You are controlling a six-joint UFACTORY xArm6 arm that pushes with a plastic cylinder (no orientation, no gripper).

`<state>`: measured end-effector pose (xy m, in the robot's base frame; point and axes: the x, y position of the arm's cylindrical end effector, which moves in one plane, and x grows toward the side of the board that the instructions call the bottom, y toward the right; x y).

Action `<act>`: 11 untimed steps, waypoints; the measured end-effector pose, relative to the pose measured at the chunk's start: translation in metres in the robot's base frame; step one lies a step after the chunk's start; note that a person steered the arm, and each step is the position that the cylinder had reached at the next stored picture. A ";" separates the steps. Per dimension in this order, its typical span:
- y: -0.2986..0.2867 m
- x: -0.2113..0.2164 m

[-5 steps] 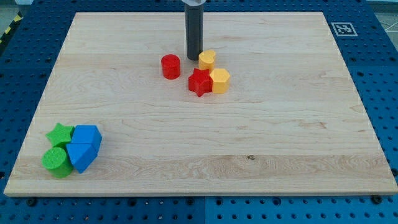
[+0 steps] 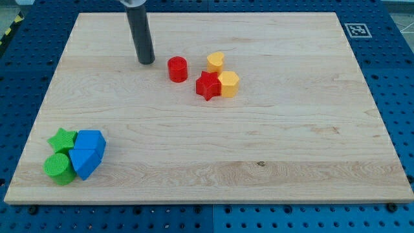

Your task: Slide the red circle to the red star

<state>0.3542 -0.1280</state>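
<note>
The red circle (image 2: 178,69) stands on the wooden board left of and slightly above the red star (image 2: 208,85), with a small gap between them. My tip (image 2: 147,61) rests on the board a short way to the left of the red circle, not touching it. The rod rises from it toward the view's top.
A yellow heart (image 2: 215,62) and a yellow hexagon (image 2: 228,84) sit right next to the red star. A green star (image 2: 63,139), a green circle (image 2: 59,167) and two blue blocks (image 2: 87,153) cluster at the bottom left. The board's edge (image 2: 207,200) runs along the bottom.
My tip has moved to the left, from just right of the red circle beside the yellow heart to the circle's left side. The blocks have not moved.
</note>
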 end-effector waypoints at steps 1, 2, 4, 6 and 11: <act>0.003 0.024; 0.032 0.032; 0.076 0.032; 0.083 0.011; 0.132 -0.026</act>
